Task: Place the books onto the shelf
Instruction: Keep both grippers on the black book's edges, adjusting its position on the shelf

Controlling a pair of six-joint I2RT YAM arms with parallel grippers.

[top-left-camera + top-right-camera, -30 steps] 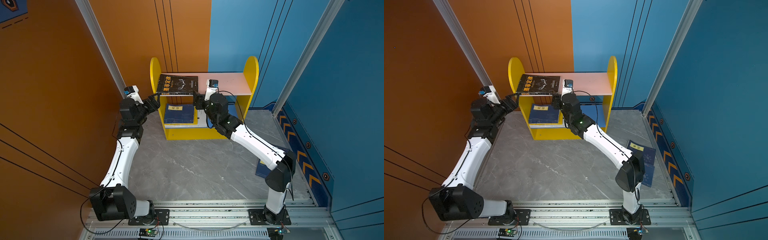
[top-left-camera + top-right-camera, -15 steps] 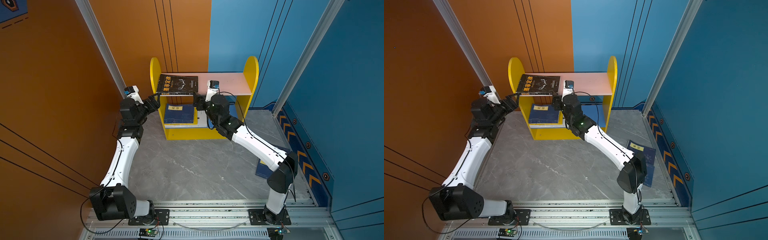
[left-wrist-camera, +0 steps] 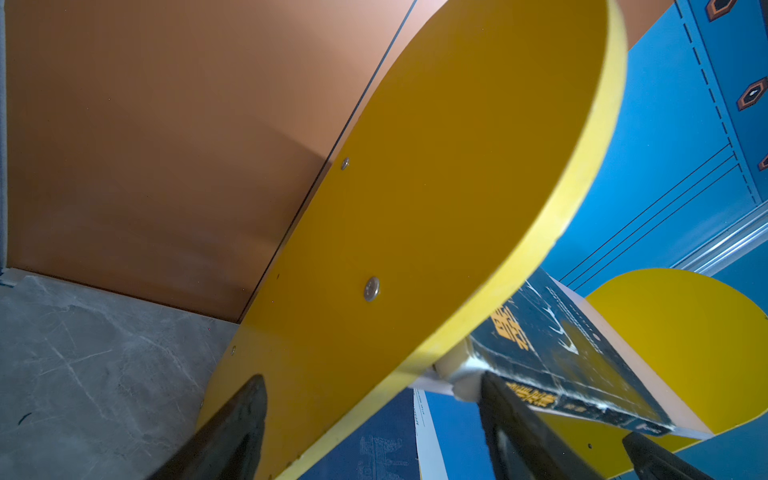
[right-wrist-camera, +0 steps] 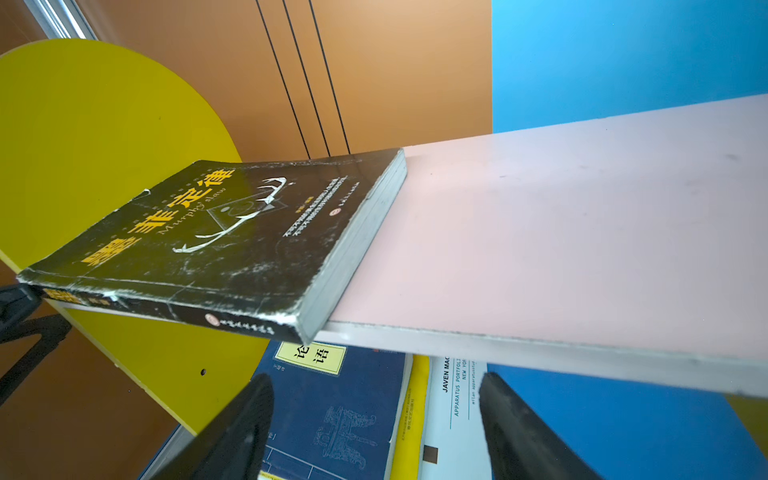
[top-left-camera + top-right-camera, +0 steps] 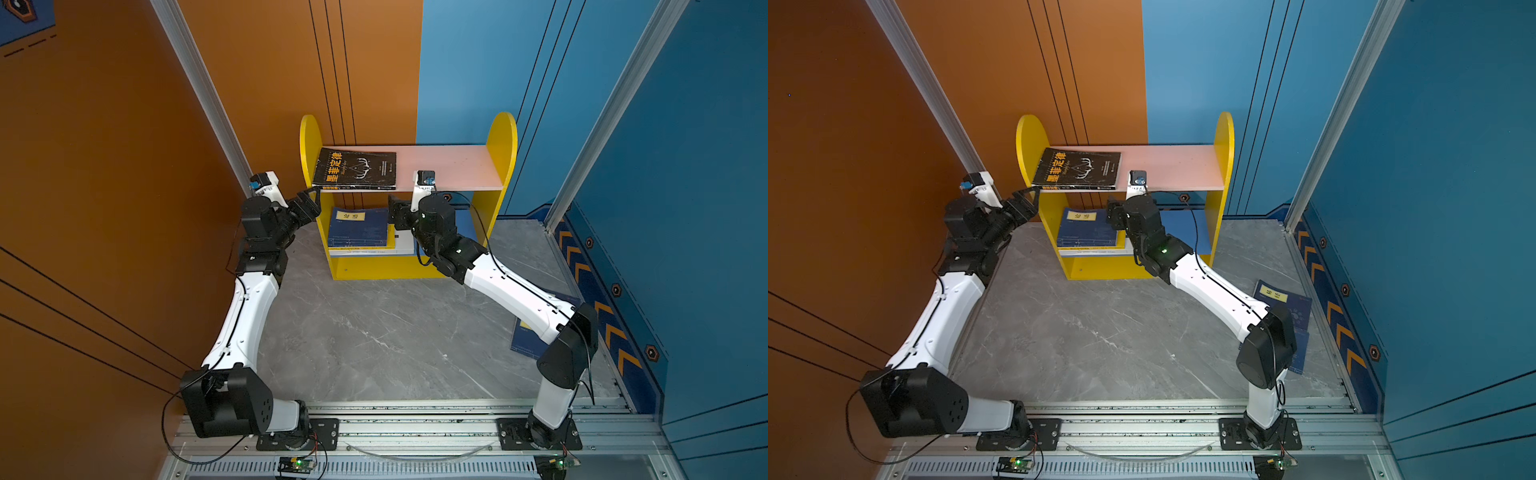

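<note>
A black book with orange characters point(image 5: 355, 168) point(image 5: 1077, 168) point(image 4: 228, 232) lies flat at the left end of the shelf's pink upper board point(image 5: 449, 166) point(image 5: 1171, 166), overhanging its front edge. My left gripper point(image 5: 309, 197) point(image 3: 374, 436) is open and straddles the yellow left side panel point(image 3: 436, 187). One of its fingers point(image 3: 515, 415) is right by the black book's corner point(image 3: 561, 345). My right gripper point(image 5: 392, 212) point(image 4: 374, 432) is open and empty in front of the lower tier. There a navy book point(image 5: 359, 228) point(image 4: 340, 407) tops a yellow one point(image 4: 409, 415) and a white one point(image 4: 453, 415).
Another navy book with a yellow label point(image 5: 1287, 303) point(image 5: 525, 336) lies on the grey floor at the right, partly behind my right arm's elbow. Orange and blue walls close in behind and beside the shelf. An aluminium rail point(image 5: 415, 419) runs along the front.
The right jaws have widened a little and the right elbow has drifted slightly right. The black book and the left arm have not moved.
</note>
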